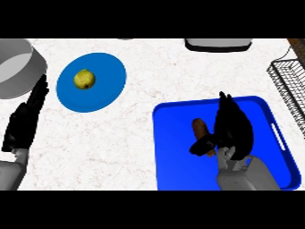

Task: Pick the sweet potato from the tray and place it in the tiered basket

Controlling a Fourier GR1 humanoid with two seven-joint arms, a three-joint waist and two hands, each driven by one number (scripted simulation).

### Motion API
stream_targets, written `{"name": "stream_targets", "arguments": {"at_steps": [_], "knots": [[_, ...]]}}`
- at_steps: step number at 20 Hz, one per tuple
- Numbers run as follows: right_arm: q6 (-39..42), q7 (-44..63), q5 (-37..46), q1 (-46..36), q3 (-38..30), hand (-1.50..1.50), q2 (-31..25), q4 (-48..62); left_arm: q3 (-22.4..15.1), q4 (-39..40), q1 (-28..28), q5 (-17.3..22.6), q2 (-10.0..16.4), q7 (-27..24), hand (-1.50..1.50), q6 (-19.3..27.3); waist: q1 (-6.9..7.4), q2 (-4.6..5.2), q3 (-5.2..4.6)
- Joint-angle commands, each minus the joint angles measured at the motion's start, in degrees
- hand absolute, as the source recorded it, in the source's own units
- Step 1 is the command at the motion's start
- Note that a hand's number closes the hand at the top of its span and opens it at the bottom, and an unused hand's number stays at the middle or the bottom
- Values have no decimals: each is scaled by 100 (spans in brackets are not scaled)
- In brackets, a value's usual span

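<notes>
Head view: right hand [230, 129] hovering over the sweet potato [198, 126] on the blue tray [174, 170].

The sweet potato is lying in the middle of the tray, pointing away from the robot. The right hand is lying just to its right, fingers stretching almost straight beside it and the thumb crossing its near end, so the hand is showing as open rather than closed round it. The wire tiered basket [297, 98] is sitting at the counter's right edge, beyond the tray. The left hand [26, 118] is resting open at the left, beside a grey pot [9, 67]. A yellow fruit [84, 78] is sitting on a blue plate [105, 89].
</notes>
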Motion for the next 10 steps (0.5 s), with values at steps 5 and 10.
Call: {"name": "stream_targets", "arguments": {"at_steps": [5,10], "knots": [[834,1346,676,-225,272,-150,443,259,20,-92,-132,-130,-41,249,0,-28,-1,-10,3],[870,1192,939,-181,207,-150,450,388,181,-131,64,-27,-1,68,0,-208,6,-9,4]]}}
